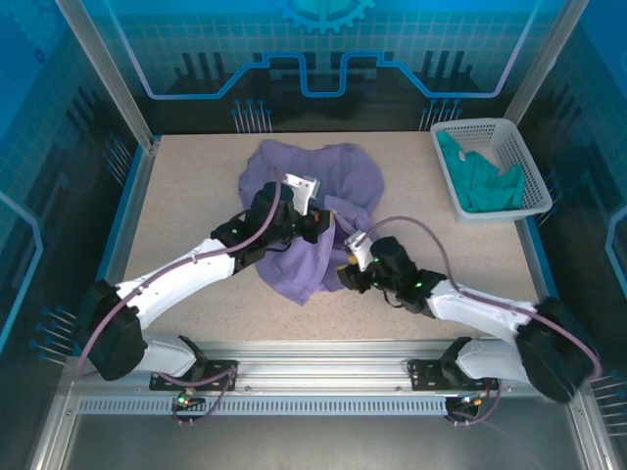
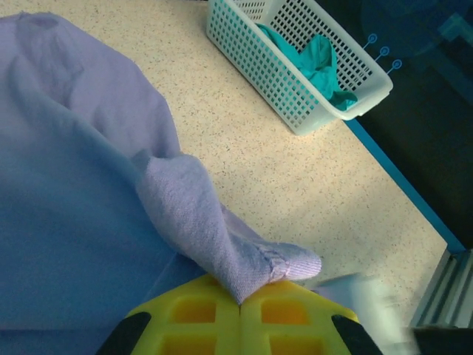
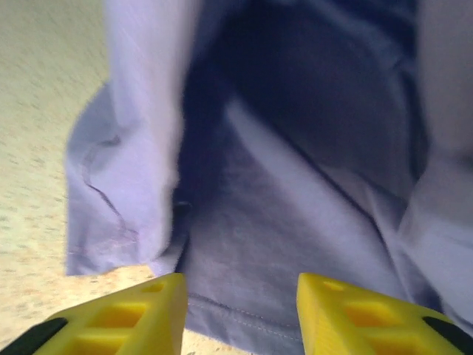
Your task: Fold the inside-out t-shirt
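While the inside-out t-shirt [image 1: 323, 186] lies bunched mid-table on the speckled beige tabletop [image 1: 186, 196], the left gripper [image 2: 240, 305] is pinched tight on a fold of it, and the right gripper [image 3: 240, 296] stands with its fingers apart, right at the hem. Far right corner: a white basket [image 1: 529, 171] holding a teal garment [image 1: 480, 181]. Blue printed panels [image 1: 323, 49] wall the cell, and an aluminium rail [image 1: 313, 377] runs along the near edge.

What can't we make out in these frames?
- Top external: both arms cover the middle of the t-shirt; collar and sleeves are lost in the bunching.
- Top external: the teal garment in the basket is crumpled, type unclear.
- Left wrist: which part of the shirt the left gripper pinches; the pale shape beside it is blurred.
- Right wrist: motion blur; cannot tell whether the open right gripper touches fabric.
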Motion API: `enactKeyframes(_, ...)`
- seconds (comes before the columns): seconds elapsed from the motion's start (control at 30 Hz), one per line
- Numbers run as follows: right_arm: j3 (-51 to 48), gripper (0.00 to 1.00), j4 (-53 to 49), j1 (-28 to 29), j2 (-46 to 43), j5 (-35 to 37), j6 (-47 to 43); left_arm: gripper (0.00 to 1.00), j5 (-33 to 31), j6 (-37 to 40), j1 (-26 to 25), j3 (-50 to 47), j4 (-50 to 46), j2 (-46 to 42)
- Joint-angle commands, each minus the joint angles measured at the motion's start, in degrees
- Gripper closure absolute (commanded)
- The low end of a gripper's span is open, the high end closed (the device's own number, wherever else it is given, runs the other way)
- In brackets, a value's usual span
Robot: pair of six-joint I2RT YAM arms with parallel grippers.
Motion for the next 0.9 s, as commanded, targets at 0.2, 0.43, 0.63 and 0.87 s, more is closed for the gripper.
enactKeyframes(0.2, 5.26, 0.60, 26.72, 2.62, 21.14, 12.72, -6.61, 1.00, 12.77, 1.73, 1.15, 6.27, -7.79, -6.60)
enactKeyframes(0.43, 13.26, 0.51, 18.50, 3.74, 27.07, 15.67, -4.88, 1.00, 17.09, -0.71, 1.20, 8.33, -7.57, -8.96)
enactKeyframes(0.63, 18.10, 0.43, 11.88, 3.54, 27.15, 17.96, -2.32, 1.00, 17.25, -1.12, 1.22, 11.49, -10.87, -7.67)
enactKeyframes(0.87, 17.49, 0.36, 12.66, 4.84, 28.85, 19.37, -0.92, 1.00, 14.15, -1.43, 1.29, 13.20, -11.15, -7.70)
